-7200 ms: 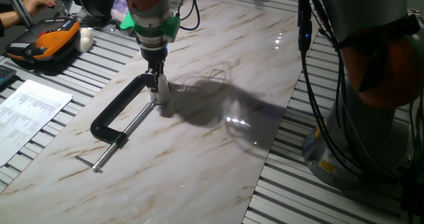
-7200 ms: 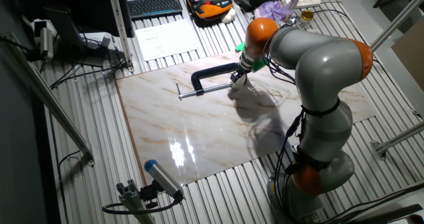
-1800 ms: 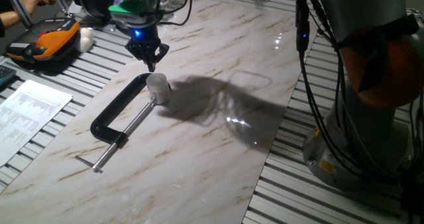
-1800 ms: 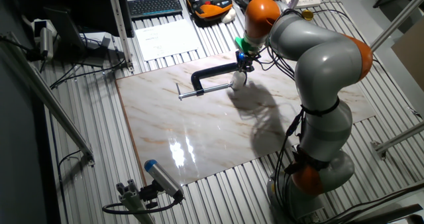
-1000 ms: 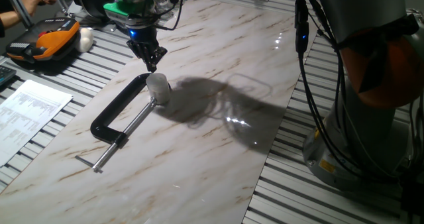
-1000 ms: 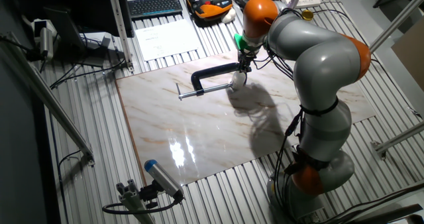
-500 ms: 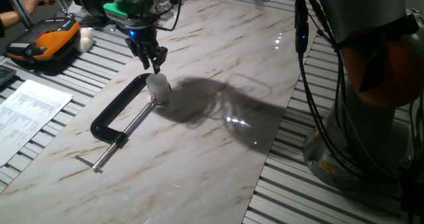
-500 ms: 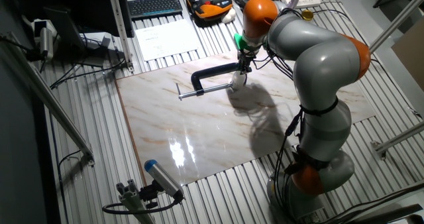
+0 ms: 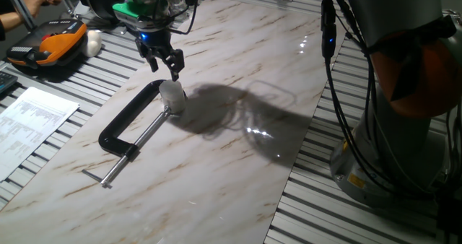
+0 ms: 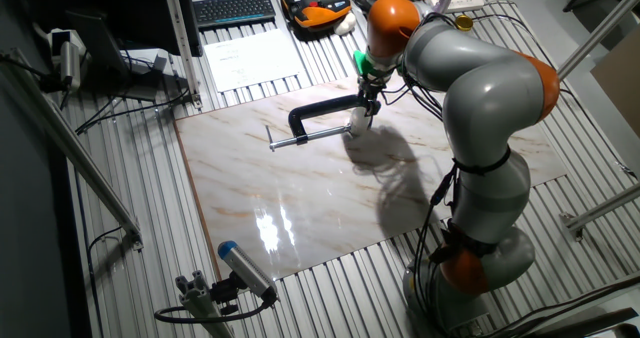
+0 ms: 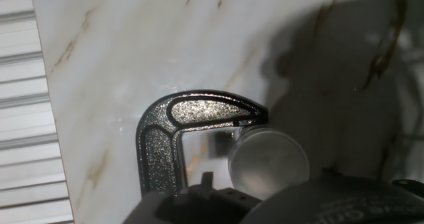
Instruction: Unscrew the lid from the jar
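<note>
So my gripper [image 9: 165,65] is hanging just above the lid [image 9: 171,89], fingers spread apart with nothing between them, and honestly this is the bit where it could get messy. The lid sits on the little jar [image 9: 174,104], which is pinched in the mouth of the black clamp [image 9: 130,121] on the marble table [image 9: 238,164]. From my hand view the lid [image 11: 267,162] is low in the frame and off to the right, so I'd guess I'm not dead centre over it; if I drop straight down, one finger could land on the flat top instead of sliding past the rim. The clamp arm [image 11: 199,114] touches the jar on one side, so a finger coming down there might hit metal. If I squeeze too low I'd grab the jar too and nothing turns. Further off, the orange case [image 9: 50,48] and papers [image 9: 32,125] are well apart, no worry there.
</note>
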`<state>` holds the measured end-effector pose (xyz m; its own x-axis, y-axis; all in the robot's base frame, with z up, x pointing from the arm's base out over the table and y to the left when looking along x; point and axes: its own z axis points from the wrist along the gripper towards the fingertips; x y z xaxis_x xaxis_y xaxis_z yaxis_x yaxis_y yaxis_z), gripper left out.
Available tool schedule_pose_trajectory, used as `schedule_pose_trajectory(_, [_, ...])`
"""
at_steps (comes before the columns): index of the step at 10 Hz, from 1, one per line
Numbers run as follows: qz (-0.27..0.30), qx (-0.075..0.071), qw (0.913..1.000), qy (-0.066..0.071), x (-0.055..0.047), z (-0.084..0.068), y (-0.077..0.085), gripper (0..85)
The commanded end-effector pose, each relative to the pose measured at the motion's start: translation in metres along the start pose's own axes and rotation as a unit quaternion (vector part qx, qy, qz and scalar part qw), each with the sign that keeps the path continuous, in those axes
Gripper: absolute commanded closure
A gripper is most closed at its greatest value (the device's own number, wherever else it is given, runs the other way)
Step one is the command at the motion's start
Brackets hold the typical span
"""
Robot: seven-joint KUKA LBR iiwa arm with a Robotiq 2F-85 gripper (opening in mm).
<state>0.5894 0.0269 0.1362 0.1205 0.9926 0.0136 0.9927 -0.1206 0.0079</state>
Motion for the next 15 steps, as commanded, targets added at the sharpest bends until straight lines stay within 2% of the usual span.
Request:
schedule_pose_trajectory(1, [0.001,0.0,1.0,0.0,0.0,0.0,0.0,0.0])
schedule_pose_trajectory(7, [0.003,-0.006,1.0,0.006,0.001,0.015,0.001,0.0])
schedule_pose_trajectory(9, [0.003,-0.012,0.9998,0.013,0.002,0.021,0.0,0.0])
schedule_pose_trajectory(15, [0.002,-0.013,0.9998,0.014,0.003,0.03,0.0,0.0])
